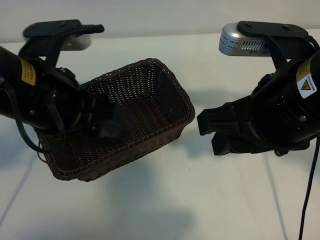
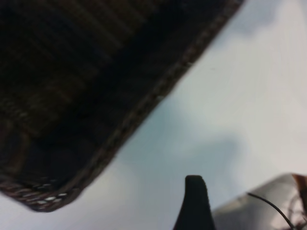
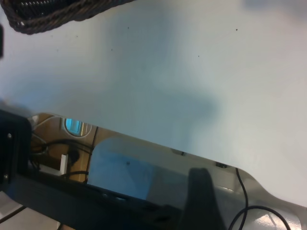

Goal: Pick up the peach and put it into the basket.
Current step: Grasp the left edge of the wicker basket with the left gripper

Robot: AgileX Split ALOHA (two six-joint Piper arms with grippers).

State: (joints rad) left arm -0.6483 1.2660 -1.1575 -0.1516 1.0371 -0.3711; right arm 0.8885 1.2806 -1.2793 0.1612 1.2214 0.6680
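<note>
The white tabletop (image 1: 210, 200) fills nearly all of the exterior view and carries the soft shadows of both arms. On it, left of the middle, stands the basket (image 1: 150, 90), dark brown woven wicker with rounded corners, sloping sides and a braided rim. It lies at an angle, one corner toward the far middle and one toward the near left. Its inside shows only bare weave where it is not covered. Where the peach is cannot be told from any of the three views.

The left arm (image 1: 30, 90) comes in from the left edge and reaches down over the near-left part of the basket. The left gripper (image 1: 111, 124) hangs above the basket, pointing steeply down. Its jaws stand wide, and nothing is seen between them. In the left wrist view the basket (image 2: 72, 86) is a dark mass very close by, and one black fingertip (image 2: 194, 203) shows over the tabletop.

The right arm (image 1: 290, 110) comes in from the right edge. The right gripper (image 1: 216, 132) hovers over bare tabletop, just beside the basket's right corner but apart from it. Its jaws are also wide and hold nothing. In the right wrist view a piece of the basket rim (image 3: 43, 14) is seen, with one dark fingertip (image 3: 201, 191).

A silver wrist camera (image 1: 245, 42) sits on top of the right arm. A thin black cable (image 1: 307, 200) hangs down at the right edge.
</note>
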